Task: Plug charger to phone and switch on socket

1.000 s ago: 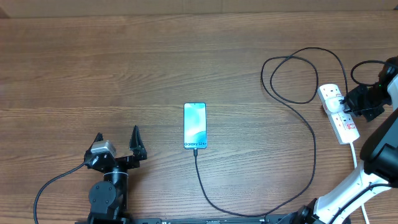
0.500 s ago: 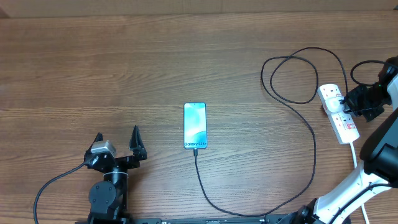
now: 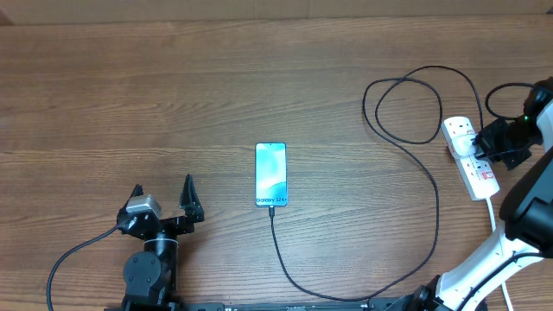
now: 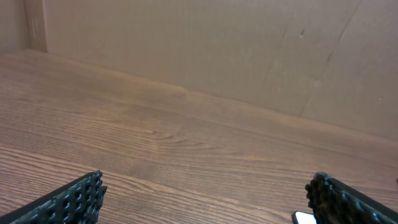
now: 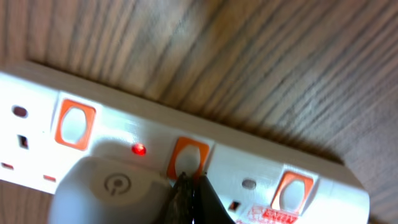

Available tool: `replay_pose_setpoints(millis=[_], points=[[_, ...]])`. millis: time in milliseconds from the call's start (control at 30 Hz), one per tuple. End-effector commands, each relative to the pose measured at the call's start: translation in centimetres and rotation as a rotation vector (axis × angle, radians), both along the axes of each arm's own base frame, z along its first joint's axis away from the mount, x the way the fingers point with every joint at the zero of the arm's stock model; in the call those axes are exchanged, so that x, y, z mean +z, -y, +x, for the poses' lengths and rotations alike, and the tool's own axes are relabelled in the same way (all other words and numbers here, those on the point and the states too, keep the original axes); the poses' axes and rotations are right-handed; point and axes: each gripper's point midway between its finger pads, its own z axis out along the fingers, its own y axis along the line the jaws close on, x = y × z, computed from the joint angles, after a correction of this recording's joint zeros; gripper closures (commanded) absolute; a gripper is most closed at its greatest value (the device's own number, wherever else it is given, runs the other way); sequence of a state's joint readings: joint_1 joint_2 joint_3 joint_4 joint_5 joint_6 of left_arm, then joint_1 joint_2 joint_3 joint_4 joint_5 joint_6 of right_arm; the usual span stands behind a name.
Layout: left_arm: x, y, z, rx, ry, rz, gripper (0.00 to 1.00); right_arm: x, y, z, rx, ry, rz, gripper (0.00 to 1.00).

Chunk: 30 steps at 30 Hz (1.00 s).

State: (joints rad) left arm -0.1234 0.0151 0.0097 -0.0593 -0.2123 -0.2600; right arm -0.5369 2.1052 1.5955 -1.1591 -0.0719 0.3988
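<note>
- You are on the last step, switching on the socket (image 3: 478,177). The plug-in looks done: in the overhead view the charger (image 3: 438,207) runs in a long loop across the table (image 3: 130,86), and its connector end meets the bottom edge of the phone (image 3: 270,173).
- The phone lies flat, screen up, near the table's middle and well apart from both arms.
- Your right gripper (image 5: 189,186) has its fingertips pressed together into a single point. It holds nothing, and the point rests on the lower edge of the middle orange rocker switch (image 5: 188,155).
- A red indicator light (image 5: 138,149) glows just beside that switch, above the white adapter (image 5: 106,186) seated in the strip. I judge from this that the outlet is probably live, though the rocker's tilt is too blurred to confirm.
- Your left gripper (image 3: 163,188) sits at the near edge, left of the phone, with its fingers spread wide and empty.
- Next, check the light. If it is on, lift the right arm straight off the socket without dragging the strip or snagging the cable. If not, press the rocker once more, squarely.
</note>
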Motion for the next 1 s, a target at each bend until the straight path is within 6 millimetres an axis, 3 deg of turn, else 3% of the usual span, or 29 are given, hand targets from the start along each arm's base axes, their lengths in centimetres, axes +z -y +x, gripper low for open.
replay_pose_setpoints(millis=[0, 133, 233, 333, 500, 600, 700, 833, 967], points=[[0.0, 0.0, 0.0, -0.004, 0.005, -0.007, 0.00, 1.1, 0.8, -0.6, -0.045, -0.064, -0.089, 0.96], [0.0, 0.0, 0.0, -0.004, 0.005, -0.007, 0.00, 4.8, 1.7, -0.8, -0.084, -0.014, -0.170, 0.96], [0.0, 0.0, 0.0, -0.004, 0.005, -0.007, 0.00, 9.0, 1.9, -0.8, -0.092, 0.081, -0.227, 0.96], [0.0, 0.0, 0.0, -0.004, 0.005, -0.007, 0.00, 13.8, 1.5, -1.0, -0.098, 0.198, -0.282, 0.96], [0.0, 0.0, 0.0, -0.004, 0.005, -0.007, 0.00, 23.6, -0.9, -2.1, -0.096, 0.494, -0.352, 0.96], [0.0, 0.0, 0.0, -0.004, 0.005, -0.007, 0.01, 30.7, -3.3, -3.3, -0.072, 0.753, -0.388, 0.96], [0.0, 0.0, 0.0, -0.004, 0.005, -0.007, 0.00, 39.4, -6.5, -4.9, -0.004, 1.093, -0.437, 0.96], [0.0, 0.0, 0.0, -0.004, 0.005, -0.007, 0.00, 51.6, -11.5, -9.2, 0.144, 1.565, -0.566, 0.96], [0.0, 0.0, 0.0, -0.004, 0.005, -0.007, 0.00, 59.0, -14.9, -14.4, 0.219, 1.861, -0.718, 0.96]])
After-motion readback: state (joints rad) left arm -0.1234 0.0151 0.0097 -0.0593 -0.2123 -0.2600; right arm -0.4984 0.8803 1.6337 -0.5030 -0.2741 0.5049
